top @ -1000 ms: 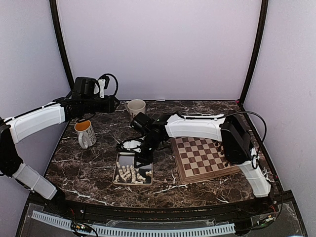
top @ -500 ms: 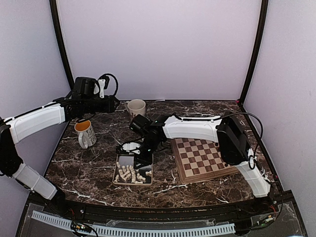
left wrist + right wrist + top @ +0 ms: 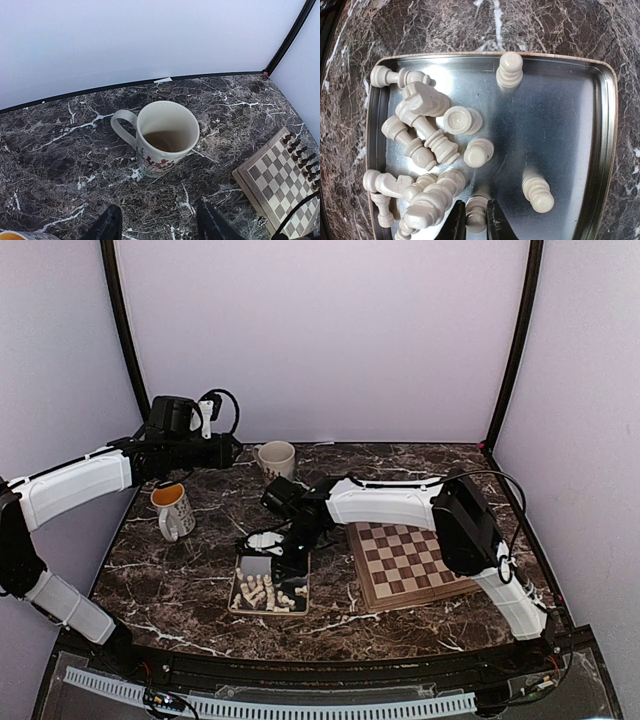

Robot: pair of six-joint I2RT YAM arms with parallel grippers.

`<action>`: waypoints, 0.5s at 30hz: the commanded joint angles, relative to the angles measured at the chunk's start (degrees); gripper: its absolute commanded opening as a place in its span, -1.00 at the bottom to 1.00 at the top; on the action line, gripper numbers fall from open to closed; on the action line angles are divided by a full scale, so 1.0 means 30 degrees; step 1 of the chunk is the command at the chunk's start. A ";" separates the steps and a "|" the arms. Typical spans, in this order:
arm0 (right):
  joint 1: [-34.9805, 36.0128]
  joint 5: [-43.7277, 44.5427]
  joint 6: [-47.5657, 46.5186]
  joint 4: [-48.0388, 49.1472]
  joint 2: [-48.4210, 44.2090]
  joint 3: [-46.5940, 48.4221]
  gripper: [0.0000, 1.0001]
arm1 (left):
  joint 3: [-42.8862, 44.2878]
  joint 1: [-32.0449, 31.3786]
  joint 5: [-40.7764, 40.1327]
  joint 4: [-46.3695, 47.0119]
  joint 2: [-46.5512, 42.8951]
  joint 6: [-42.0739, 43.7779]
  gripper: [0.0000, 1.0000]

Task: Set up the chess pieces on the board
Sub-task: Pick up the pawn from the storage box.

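Note:
Several cream-white chess pieces [image 3: 422,127] lie and stand in a silver metal tray [image 3: 606,125], left of the board [image 3: 410,562] in the top view. My right gripper [image 3: 476,216] is down in the tray, its two black fingers closed against the sides of one upright cream piece [image 3: 477,210]. In the top view the right gripper [image 3: 285,562] hangs over the tray [image 3: 240,578] and its pieces [image 3: 262,592]. My left gripper [image 3: 160,225] is open and empty above the table's back left. The board's near squares carry no cream pieces.
A white mug with red flowers [image 3: 165,137] stands at the back, just ahead of the left gripper [image 3: 232,450]. A mug with an orange inside [image 3: 172,510] stands at the left. Dark brown pieces [image 3: 301,155] line the board's far right edge [image 3: 252,175].
My right arm has shifted a little lower over the tray, bringing its fingers around one cream piece. The left arm has not moved.

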 commanded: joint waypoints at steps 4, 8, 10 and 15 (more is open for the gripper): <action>0.0211 0.0539 -0.0077 -0.0351 -0.0418 0.0295 -0.84 | 0.0189 0.0033 0.0184 -0.0274 -0.0726 0.0307 0.06; 0.0018 0.0640 -0.0079 -0.0021 -0.1996 -0.0988 -0.88 | 0.0159 0.0020 0.0310 -0.0257 -0.0666 0.0276 0.06; -0.0190 0.0514 -0.0053 0.0105 -0.2609 -0.1584 -0.89 | 0.0163 0.0022 0.0359 -0.0251 -0.0643 0.0251 0.06; -0.0772 -0.0730 0.0283 -0.0041 -0.3810 -0.2396 -0.89 | 0.0141 0.0018 0.0468 -0.0241 -0.0527 0.0206 0.06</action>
